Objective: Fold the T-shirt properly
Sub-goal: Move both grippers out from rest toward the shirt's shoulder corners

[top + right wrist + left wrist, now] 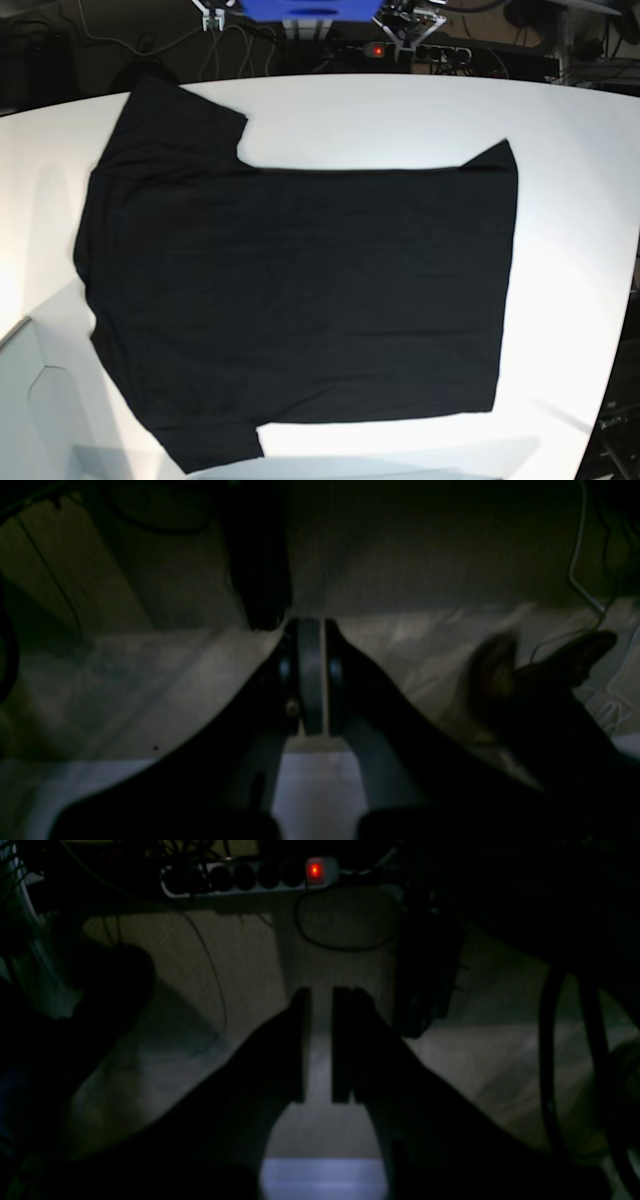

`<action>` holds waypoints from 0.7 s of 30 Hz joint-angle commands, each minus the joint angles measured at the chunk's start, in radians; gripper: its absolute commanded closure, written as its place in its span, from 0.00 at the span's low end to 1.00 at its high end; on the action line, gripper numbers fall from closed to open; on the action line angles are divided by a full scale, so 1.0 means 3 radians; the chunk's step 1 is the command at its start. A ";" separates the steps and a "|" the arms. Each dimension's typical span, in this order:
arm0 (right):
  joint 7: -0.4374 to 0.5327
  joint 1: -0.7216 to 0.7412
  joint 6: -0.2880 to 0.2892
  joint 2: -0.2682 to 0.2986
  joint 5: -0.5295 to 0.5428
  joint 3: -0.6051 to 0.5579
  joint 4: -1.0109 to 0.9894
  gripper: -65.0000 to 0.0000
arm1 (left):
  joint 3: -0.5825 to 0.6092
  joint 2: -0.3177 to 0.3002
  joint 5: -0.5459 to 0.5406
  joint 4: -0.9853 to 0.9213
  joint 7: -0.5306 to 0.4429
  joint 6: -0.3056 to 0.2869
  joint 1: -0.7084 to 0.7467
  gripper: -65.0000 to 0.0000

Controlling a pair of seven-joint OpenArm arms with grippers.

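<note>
Plainly, the T-shirt (300, 290) lay spread flat on the white table (570, 180) in the base view, filling most of the tabletop. Its sleeves pointed toward 12 o'clock and 6 o'clock at the left end, and its hem ran along the 3 o'clock side. The fabric looked smooth, with no fold made in it. Beyond the table's far edge, at 12 o'clock, a blue block (305, 10) and a power strip (420, 50) with a red light sat among cables. Neither arm reached over the cloth in that view.

Both wrist views were very dark and showed none of the shirt. They looked instead at a pale floor under the table, which the base view did not show. The left wrist view caught a power strip (250, 876) with its glowing red switch (314, 871) at 12 o'clock, a loose black cable (345, 942) looping below it, and a pale bright patch at 6 o'clock. The right wrist view had a dark upright post (260, 560) at 11 o'clock and thin pale wires (582, 575) at 2 o'clock.

The left gripper (320, 1045) had its fingers parted by a narrow slit, with pale floor visible through it, and it held nothing. The right gripper (312, 675) had its fingers (336, 675) drawn close together, with only a thin pale line between them, and nothing was gripped.
</note>
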 commanded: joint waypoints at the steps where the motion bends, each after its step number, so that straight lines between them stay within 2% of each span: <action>1: 0.0077 -0.0108 0.0023 -0.0012 0.0019 0.0005 -0.0001 1.00 | 0.0001 -0.0033 0.0002 0.0156 -0.0009 0.0011 0.0144 0.89; 4: 0.0307 -0.0251 0.0023 -0.0012 0.0019 0.0005 -0.0001 1.00 | 0.0006 -0.0110 -0.0008 0.0565 -0.0009 0.0011 0.0389 0.89; 9: 0.0880 -0.0558 0.0023 -0.0012 0.0019 0.0005 0.0009 1.00 | -0.0010 -0.0176 -0.0008 0.0989 -0.0009 0.0001 0.0706 0.89; 13: 0.1207 -0.0967 0.0023 -0.0002 0.0024 0.0005 0.0428 1.00 | 0.0006 -0.0223 -0.0013 0.1250 -0.0009 0.0001 0.0931 0.89; 21: 0.1176 -0.1662 0.0023 0.0008 0.0085 0.0035 0.1487 1.00 | 0.0006 -0.0320 -0.0013 0.1721 -0.0009 0.0001 0.1254 0.89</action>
